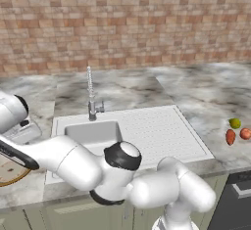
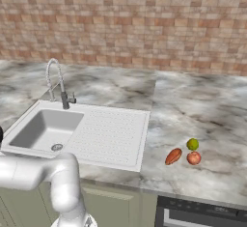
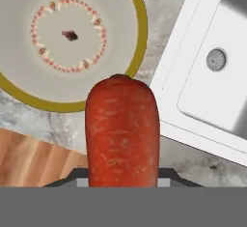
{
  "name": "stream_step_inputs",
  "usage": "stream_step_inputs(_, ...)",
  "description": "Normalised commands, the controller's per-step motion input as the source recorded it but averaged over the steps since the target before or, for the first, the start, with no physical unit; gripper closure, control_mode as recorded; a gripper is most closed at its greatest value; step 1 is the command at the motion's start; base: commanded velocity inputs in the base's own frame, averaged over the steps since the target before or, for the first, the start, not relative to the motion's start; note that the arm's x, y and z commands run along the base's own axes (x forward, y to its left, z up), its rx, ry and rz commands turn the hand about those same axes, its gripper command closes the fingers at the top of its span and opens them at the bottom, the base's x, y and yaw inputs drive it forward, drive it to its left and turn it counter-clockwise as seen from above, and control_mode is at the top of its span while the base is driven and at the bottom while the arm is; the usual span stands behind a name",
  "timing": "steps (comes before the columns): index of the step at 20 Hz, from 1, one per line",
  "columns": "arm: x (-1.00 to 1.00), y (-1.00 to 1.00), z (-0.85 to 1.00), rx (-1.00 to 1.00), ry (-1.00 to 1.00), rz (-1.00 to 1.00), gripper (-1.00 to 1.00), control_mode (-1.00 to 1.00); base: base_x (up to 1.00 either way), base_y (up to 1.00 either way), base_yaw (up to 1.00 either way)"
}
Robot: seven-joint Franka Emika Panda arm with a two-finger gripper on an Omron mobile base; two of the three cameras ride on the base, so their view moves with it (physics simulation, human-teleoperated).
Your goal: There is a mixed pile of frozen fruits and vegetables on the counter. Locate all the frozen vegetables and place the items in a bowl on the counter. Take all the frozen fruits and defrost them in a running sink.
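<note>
Carrot [image 3: 122,132] clamped tight in the closed gripper [image 3: 123,177], hanging just short of the bowl [image 3: 137,37] rim, so mid-delivery of a vegetable. Next, probably a short carry forward over the cream centre, then release; sink [image 3: 212,76] edge close alongside, wooden board [image 3: 34,161] on the opposite side. Far across the counter [image 2: 202,105]: stubby vegetable [image 2: 173,156], red fruit [image 2: 194,158], lime [image 2: 193,144].

A kitchen: marbled counter [image 2: 202,100]; sink [image 2: 82,132] with faucet [image 2: 57,83]; brick wall [image 2: 123,23] behind
</note>
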Motion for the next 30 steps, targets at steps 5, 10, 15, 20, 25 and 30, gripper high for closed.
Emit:
stream_step_inputs(5,0.09,-0.01,-0.68,0.58,-0.08,0.0,1.0,-1.0,0.0,0.0,0.0)
stream_step_inputs(10,0.05,0.02,-0.32,0.17,-0.2,0.0,1.0,-1.0,0.0,0.0,0.0)
stream_step_inputs(15,0.13,0.14,-0.05,-0.01,-0.19,0.0,1.0,-1.0,0.0,0.0,0.0)
stream_step_inputs(20,0.0,0.2,-0.14,0.0,0.0,0.0,1.0,-1.0,0.0,0.0,0.0)
stream_step_inputs(25,0.01,0.07,-0.04,0.0,0.0,0.0,1.0,-1.0,0.0,0.0,0.0)
stream_step_inputs(30,0.08,0.07,0.0,-0.04,0.0,0.0,1.0,-1.0,0.0,0.0,0.0)
